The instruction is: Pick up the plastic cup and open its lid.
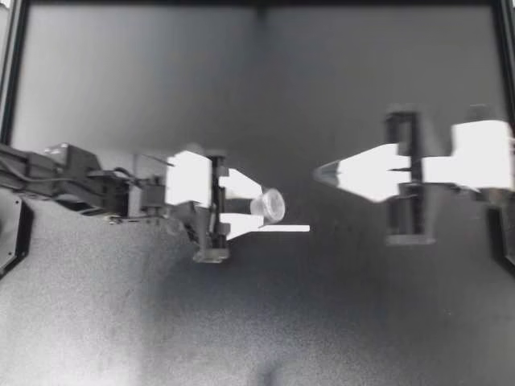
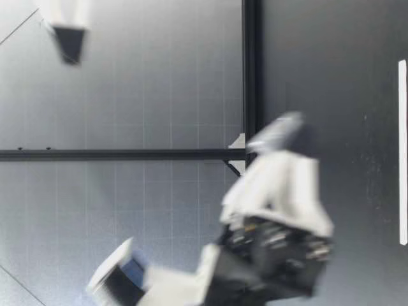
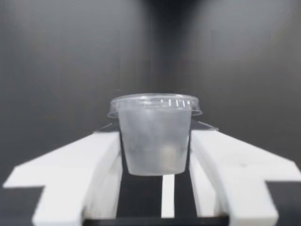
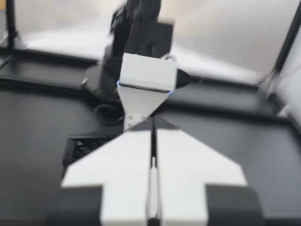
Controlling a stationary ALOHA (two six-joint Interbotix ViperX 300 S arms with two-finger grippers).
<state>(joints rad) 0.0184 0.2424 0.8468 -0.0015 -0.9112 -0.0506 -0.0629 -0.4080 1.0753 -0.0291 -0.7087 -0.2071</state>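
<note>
A small clear plastic cup (image 1: 271, 204) with its clear lid on sits between the white fingers of my left gripper (image 1: 259, 207), left of the table's middle. In the left wrist view the cup (image 3: 153, 136) stands upright, the lid (image 3: 155, 102) is sealed on its rim, and both fingers (image 3: 94, 160) press its sides. My right gripper (image 1: 326, 173) is shut and empty, and it points at the cup from a short way to the right. The right wrist view has its shut fingers (image 4: 153, 141) aimed at my left arm (image 4: 146, 70). My left gripper (image 2: 274, 172) is blurred in the low view.
A thin white strip (image 1: 283, 228) lies on the dark table just beside the left gripper. It also appears in the low view as a strip (image 2: 401, 153) on the table. Black frame bars (image 1: 8, 80) run along the table's edges.
</note>
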